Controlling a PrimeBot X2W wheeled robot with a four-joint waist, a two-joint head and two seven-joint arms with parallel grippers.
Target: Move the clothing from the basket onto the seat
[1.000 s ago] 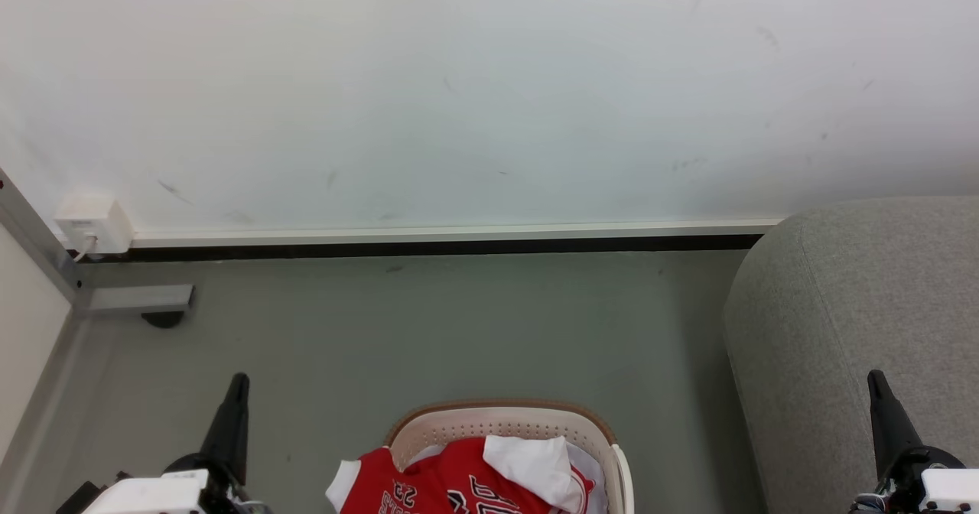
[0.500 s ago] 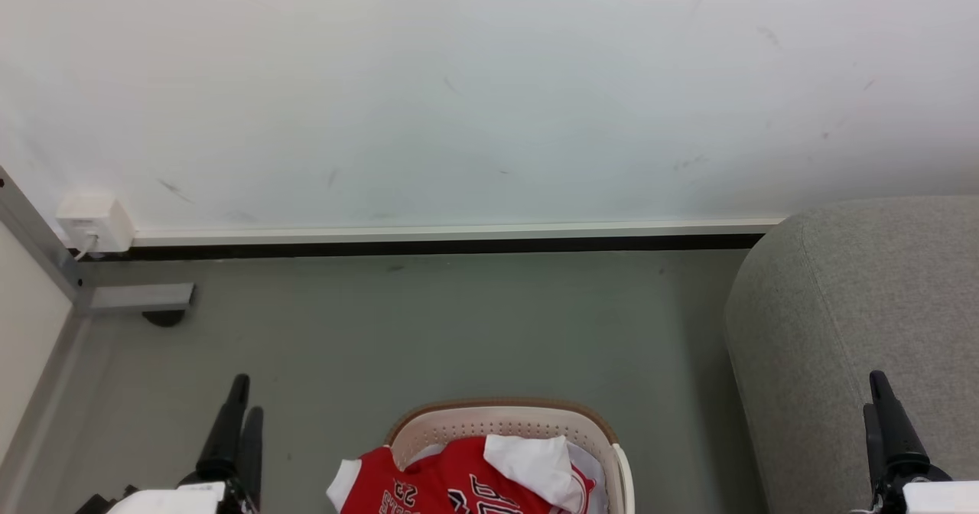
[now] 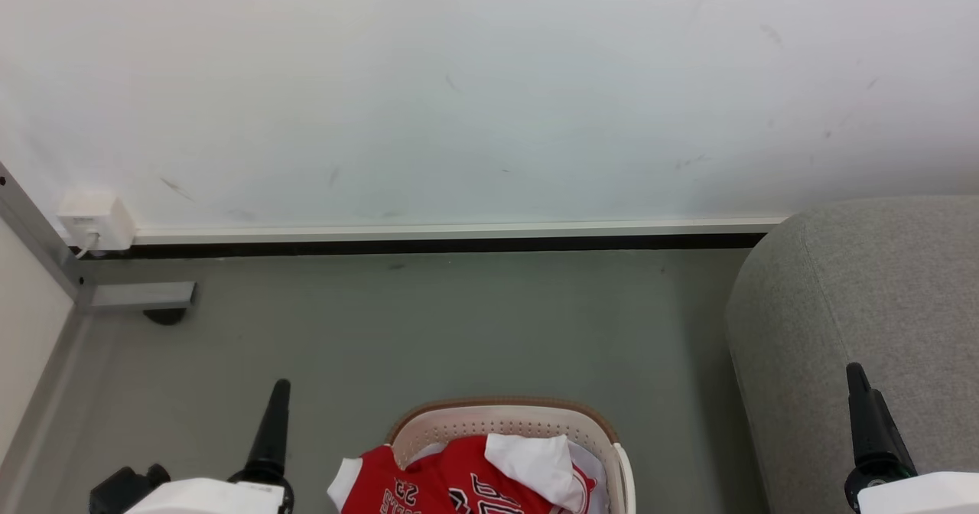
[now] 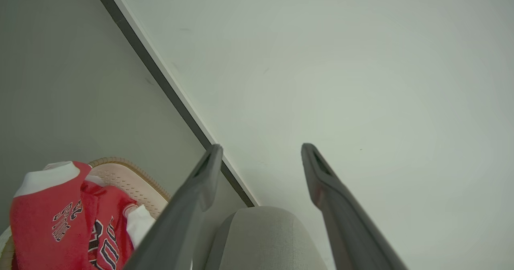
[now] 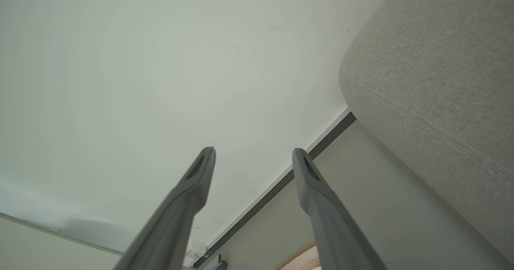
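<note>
The left gripper point(image 4: 261, 155) and right gripper point(image 5: 253, 153) gape empty — between them, the basket point(image 3: 501, 408) rim could snag a reach for the clothing point(image 3: 447, 479).

One basket point(image 3: 501, 408), one seat point(image 3: 857, 284), one jersey point(image 3: 451, 472) (red), one white piece point(image 3: 535, 464), two grippers point(image 4: 260, 148) point(image 5: 253, 151).

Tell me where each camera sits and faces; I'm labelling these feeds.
Head view: on the head, facing forward and down at floor, wall, basket, seat; left gripper and right gripper at bottom.
Left wrist view: on the left wrist, facing the wall along its open fingers; clothing lower left.
Right wrist view: on the right wrist, likewise; seat at right.
Shared: all three show seat and basket.
</note>
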